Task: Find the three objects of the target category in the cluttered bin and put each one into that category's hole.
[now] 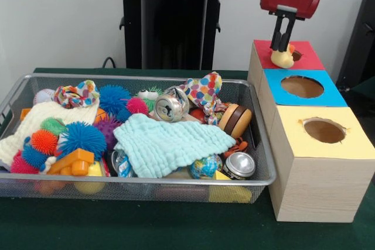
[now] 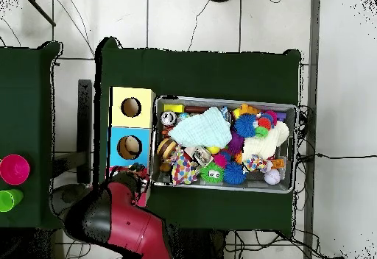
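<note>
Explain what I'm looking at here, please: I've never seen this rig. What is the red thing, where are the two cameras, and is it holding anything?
The red thing is a robot arm, its gripper reaching down over the red box top. One picture looks across the table at it; the other looks straight down from above. A wire bin holds spiky balls, cloths, cans and toys. Beside it stands a wooden box with red, blue and yellow tops, the latter two showing round holes. The gripper is shut on a small yellow toy at the red section.
</note>
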`<state>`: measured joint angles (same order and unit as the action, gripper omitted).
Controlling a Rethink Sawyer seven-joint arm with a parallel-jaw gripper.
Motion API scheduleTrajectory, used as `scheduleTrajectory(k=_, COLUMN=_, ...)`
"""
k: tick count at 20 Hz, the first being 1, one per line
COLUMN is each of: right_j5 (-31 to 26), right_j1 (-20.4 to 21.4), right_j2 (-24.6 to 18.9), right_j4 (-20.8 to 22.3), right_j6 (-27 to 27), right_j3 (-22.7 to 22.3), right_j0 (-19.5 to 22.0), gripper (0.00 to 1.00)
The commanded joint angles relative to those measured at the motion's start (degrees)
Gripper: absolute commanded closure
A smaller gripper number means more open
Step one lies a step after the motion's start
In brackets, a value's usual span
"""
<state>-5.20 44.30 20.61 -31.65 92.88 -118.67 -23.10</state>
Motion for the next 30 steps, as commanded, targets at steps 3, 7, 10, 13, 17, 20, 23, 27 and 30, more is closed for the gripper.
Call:
scheduleTrajectory(k=3, right_j5=8.3, right_j1=-2.4, right_j2=-9.2, right_j4=0.0, right_j6=16.6, right_j3=-1.2, right_j0=4.0, gripper=1.0)
scheduleTrajectory(k=7, right_j5=8.9, right_j1=-2.4, right_j2=-9.7, right_j4=0.0, right_j6=16.2, right_j3=-1.7, right_j0=4.2, gripper=1.0)
scheduleTrajectory(k=10, right_j5=9.3, right_j1=-2.4, right_j2=-10.0, right_j4=0.0, right_j6=16.1, right_j3=-2.0, right_j0=4.4, gripper=1.0)
scheduleTrajectory(k=13, right_j5=9.6, right_j1=-2.3, right_j2=-10.3, right_j4=0.2, right_j6=15.9, right_j3=-2.4, right_j0=4.8, gripper=1.0)
scheduleTrajectory(k=17, right_j5=9.9, right_j1=-2.3, right_j2=-10.0, right_j4=0.4, right_j6=15.7, right_j3=-2.8, right_j0=4.6, gripper=1.0)
scheduleTrajectory(k=20, right_j5=10.5, right_j1=-2.4, right_j2=-10.0, right_j4=0.5, right_j6=15.9, right_j3=-3.0, right_j0=4.6, gripper=1.0)
scheduleTrajectory(k=23, right_j5=10.9, right_j1=-2.7, right_j2=-9.8, right_j4=0.3, right_j6=16.1, right_j3=-3.0, right_j0=4.3, gripper=1.0)
scheduleTrajectory(k=27, right_j5=11.1, right_j1=-2.8, right_j2=-9.4, right_j4=0.5, right_j6=15.7, right_j3=-3.1, right_j0=4.2, gripper=1.0)
scheduleTrajectory(k=30, right_j5=11.3, right_j1=-3.1, right_j2=-8.7, right_j4=0.7, right_j6=15.2, right_j3=-3.1, right_j0=3.9, gripper=1.0)
